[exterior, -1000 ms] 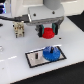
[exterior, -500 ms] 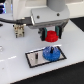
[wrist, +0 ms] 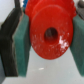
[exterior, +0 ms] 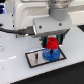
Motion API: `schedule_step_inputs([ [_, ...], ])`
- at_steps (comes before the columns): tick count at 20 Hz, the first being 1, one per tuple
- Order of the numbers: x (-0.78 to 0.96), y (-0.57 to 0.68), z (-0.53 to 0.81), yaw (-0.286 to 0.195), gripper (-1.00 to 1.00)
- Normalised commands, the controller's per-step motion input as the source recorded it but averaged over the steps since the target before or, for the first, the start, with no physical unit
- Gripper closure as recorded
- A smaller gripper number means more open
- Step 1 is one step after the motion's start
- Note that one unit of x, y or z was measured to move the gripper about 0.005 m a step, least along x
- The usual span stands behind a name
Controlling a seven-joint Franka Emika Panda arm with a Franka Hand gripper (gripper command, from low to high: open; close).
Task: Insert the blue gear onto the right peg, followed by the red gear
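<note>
My gripper (exterior: 52, 42) is shut on the red gear (exterior: 52, 40), which hangs just above the blue gear (exterior: 51, 53). The blue gear lies flat on the right half of the grey black-edged plate (exterior: 34, 58). The right peg sticks up from the middle of the blue gear. In the wrist view the red gear (wrist: 50, 31) fills the picture, its dark centre hole facing the camera, clamped between the teal pads (wrist: 20, 47) of my gripper (wrist: 50, 40).
The plate rests on a white table (exterior: 15, 70). Its left half is bare grey, with a thin dark peg (exterior: 36, 59) faintly visible. The arm's white body (exterior: 25, 15) looms over the back of the scene.
The gripper has come down and towards the exterior view's right with the red gear, from well above the plate to just over the blue gear.
</note>
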Motion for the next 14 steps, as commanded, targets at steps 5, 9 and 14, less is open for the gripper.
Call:
schedule_step_inputs([
  [5, 0.24, 0.02, -0.03, 0.0, 1.0],
  [9, 0.08, 0.04, 0.01, 0.0, 1.0],
  [14, 0.11, 0.0, 0.07, 0.0, 1.0],
])
